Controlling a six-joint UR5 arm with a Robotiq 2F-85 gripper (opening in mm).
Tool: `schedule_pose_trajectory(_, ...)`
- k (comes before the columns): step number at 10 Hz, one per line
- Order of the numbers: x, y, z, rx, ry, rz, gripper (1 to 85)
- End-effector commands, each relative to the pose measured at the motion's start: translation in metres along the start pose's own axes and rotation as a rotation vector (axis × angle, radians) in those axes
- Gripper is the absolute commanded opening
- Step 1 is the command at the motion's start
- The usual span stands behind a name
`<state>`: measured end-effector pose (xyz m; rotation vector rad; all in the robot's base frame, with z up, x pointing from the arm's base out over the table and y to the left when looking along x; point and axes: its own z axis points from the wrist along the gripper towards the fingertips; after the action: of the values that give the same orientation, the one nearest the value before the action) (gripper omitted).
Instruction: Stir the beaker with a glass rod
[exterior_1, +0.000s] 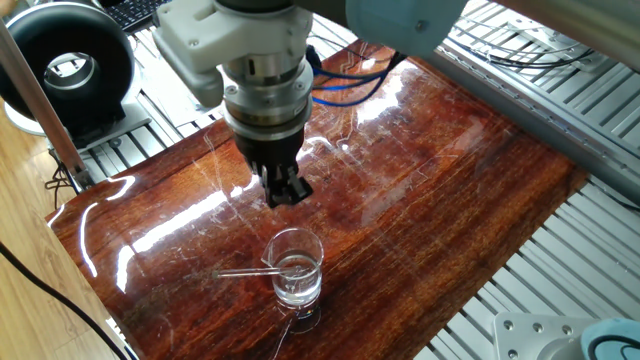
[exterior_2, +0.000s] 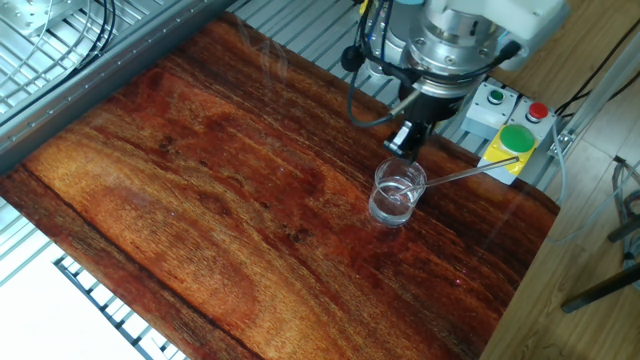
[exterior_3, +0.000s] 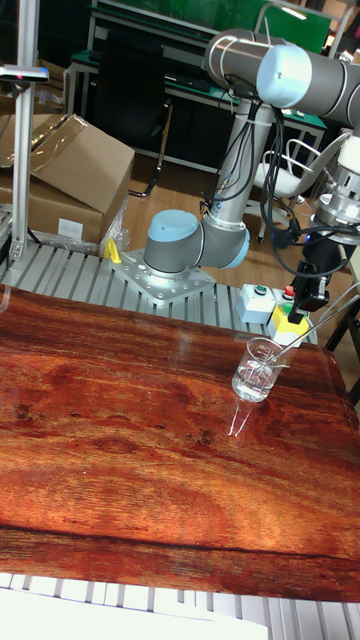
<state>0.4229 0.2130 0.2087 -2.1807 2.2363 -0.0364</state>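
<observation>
The beaker (exterior_1: 296, 268) is a small clear glass with liquid, standing near the front edge of the wooden tabletop; it also shows in the other fixed view (exterior_2: 398, 193) and the tall view (exterior_3: 258, 369). The glass rod (exterior_1: 240, 271) rests in it, leaning over the rim, and its free end sticks out sideways (exterior_2: 470, 174) (exterior_3: 315, 322). My gripper (exterior_1: 288, 195) (exterior_2: 405, 143) hangs just behind and above the beaker (exterior_3: 308, 298). Its dark fingers are close together with nothing between them, clear of rod and glass.
A glossy red-brown wooden board (exterior_1: 430, 170) covers the aluminium frame table. A control box with a green and a red button (exterior_2: 510, 135) sits right behind the beaker. A black round device (exterior_1: 65, 65) stands off the board's far left corner.
</observation>
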Motion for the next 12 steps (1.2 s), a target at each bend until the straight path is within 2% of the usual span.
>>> schedule_pose_trajectory(1,-0.003,-0.003,-0.002,-0.006,-0.025,-0.111,1.0)
schedule_pose_trajectory(2,-0.007,-0.002,-0.002,-0.01,-0.04,-0.109,1.0)
schedule_pose_trajectory(3,-0.004,-0.004,-0.002,-0.003,-0.031,-0.109,1.0)
schedule_pose_trajectory(5,-0.011,0.0,-0.003,-0.016,-0.059,-0.092,1.0)
schedule_pose_trajectory(7,-0.016,0.013,-0.003,-0.035,-0.057,-0.048,2.0)
schedule_pose_trajectory(8,-0.02,0.017,-0.002,-0.031,-0.057,-0.054,10.3)
schedule_pose_trajectory(9,-0.022,0.016,-0.001,-0.025,-0.064,-0.074,13.7)
schedule_pose_trajectory(10,-0.025,0.017,0.0,-0.026,-0.068,-0.091,20.7)
schedule_pose_trajectory(12,-0.038,0.02,0.006,-0.013,-0.102,-0.119,21.7)
